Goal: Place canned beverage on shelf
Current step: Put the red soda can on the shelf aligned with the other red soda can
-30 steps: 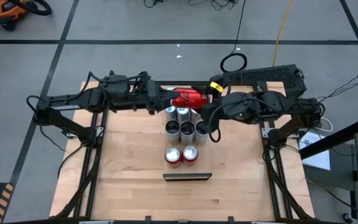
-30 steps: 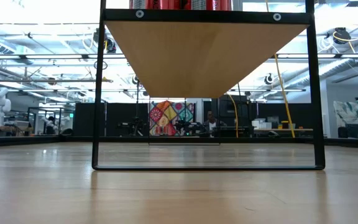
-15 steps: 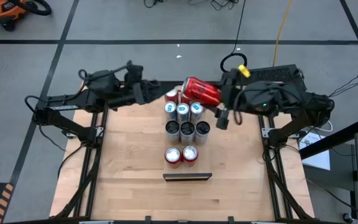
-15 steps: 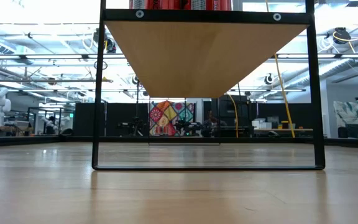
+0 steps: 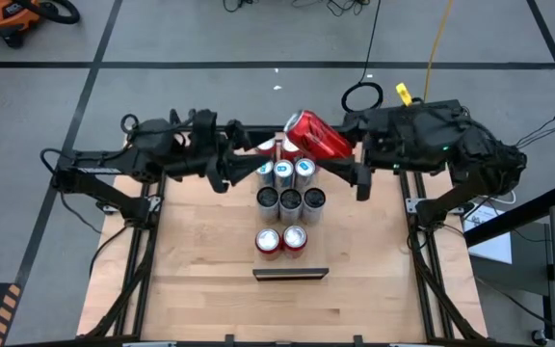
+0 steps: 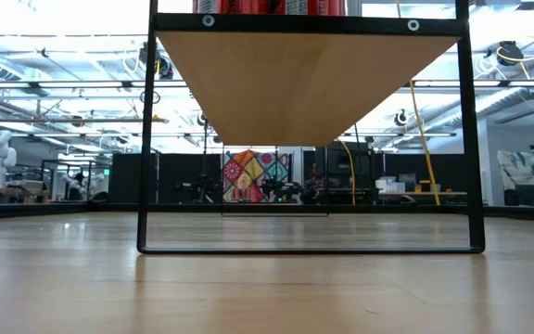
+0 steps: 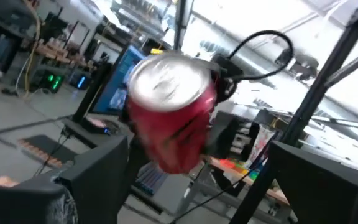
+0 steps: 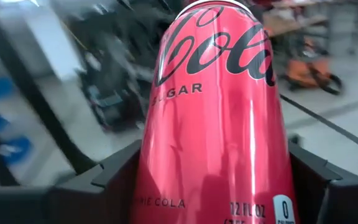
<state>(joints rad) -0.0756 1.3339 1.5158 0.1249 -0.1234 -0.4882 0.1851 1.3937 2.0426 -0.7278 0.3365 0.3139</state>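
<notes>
Robotics lab (open hall): benches (image 6: 415, 195), monitors (image 7: 114, 78).

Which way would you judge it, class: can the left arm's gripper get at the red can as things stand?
Probably yes. The red can is clamped in the right gripper, held in the air above the cans on the shelf. The left gripper stands open beside it, apart; the can's end faces it.

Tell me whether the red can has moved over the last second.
Yes. The red can, in the right claw, shifted rightward and away from the standing cans.
</notes>
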